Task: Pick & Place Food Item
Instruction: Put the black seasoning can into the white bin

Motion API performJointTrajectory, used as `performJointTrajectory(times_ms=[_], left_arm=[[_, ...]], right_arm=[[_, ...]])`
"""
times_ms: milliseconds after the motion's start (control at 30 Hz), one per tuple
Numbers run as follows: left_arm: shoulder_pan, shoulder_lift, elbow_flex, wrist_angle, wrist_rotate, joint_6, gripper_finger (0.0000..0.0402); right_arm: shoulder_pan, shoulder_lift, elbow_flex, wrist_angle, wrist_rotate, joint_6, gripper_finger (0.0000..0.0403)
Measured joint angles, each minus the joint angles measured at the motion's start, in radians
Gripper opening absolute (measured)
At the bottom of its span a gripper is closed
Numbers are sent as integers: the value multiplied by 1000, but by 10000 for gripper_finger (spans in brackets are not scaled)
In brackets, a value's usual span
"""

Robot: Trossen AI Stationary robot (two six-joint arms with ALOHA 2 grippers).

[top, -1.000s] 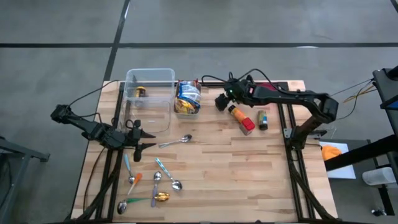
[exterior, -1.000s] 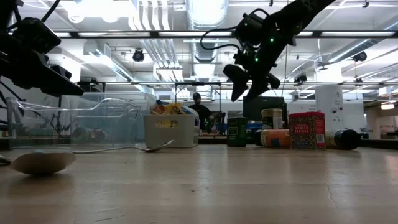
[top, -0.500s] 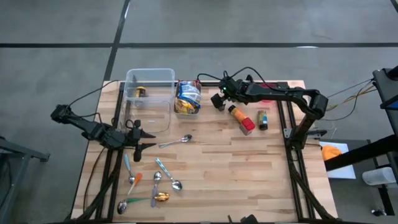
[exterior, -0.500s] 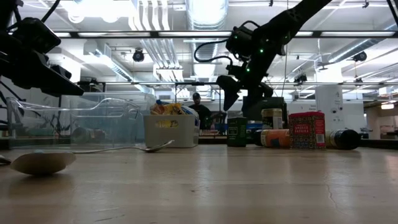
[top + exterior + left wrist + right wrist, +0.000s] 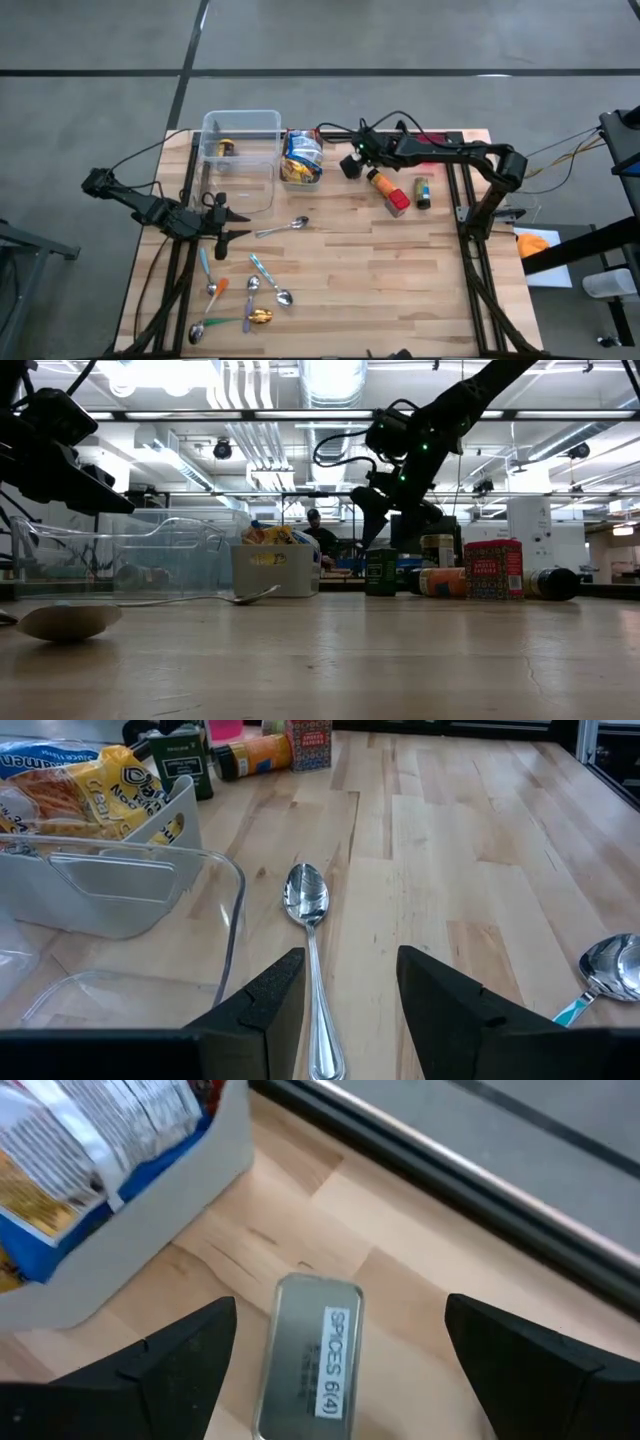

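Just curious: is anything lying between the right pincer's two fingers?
Yes. In the right wrist view the open right pincer brackets an upright spice tin, labelled SPICES, beside the grey snack bin.

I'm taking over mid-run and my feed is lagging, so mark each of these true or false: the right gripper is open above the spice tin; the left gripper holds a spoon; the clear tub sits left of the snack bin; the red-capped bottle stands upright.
1. The right gripper is open above the spice tin. True: nothing is gripped.
2. The left gripper holds a spoon. False: a spoon lies on the table between its fingers, not gripped.
3. The clear tub sits left of the snack bin in the high view. True.
4. The red-capped bottle stands upright. False: it lies on its side.
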Motion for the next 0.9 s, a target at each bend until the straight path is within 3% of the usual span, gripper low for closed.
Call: performJointTrajectory(times_ms=[467, 900], left_arm=[[0, 0, 0, 0, 0, 0, 164], [0, 0, 0, 0, 0, 0, 164]], right_arm=[[0, -2, -112, 152, -18, 18, 357], [0, 0, -122, 149, -61, 21, 355]])
